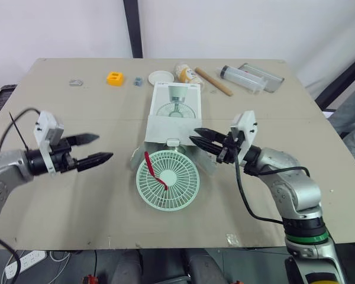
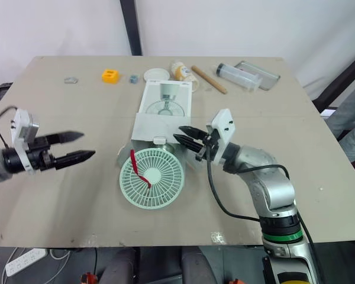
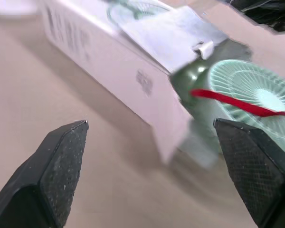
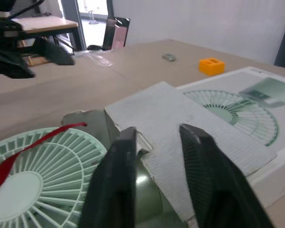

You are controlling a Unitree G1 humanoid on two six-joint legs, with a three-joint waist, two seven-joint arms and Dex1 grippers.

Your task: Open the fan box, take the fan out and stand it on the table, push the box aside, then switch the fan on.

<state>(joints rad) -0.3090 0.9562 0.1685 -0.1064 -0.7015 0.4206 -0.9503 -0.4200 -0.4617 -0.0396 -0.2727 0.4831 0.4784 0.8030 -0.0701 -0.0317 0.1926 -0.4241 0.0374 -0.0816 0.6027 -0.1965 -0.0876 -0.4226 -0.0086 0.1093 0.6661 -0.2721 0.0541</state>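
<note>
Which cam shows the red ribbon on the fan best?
Left eye view: whole red ribbon on the fan grille, seen from above. Right eye view matches. Both wrist views catch it at a low angle, cut off at the frame edge.

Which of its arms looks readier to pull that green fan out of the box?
Probably the right: the right gripper sits barely open at the mouth of the box beside the fan, while the left gripper hovers well apart.

Matt cardboard fan box (image 1: 176, 103), smooth plastic fan (image 1: 180, 183) (fine-ribbed grille, faintly glossy), matt, even table (image 1: 77, 195).
</note>
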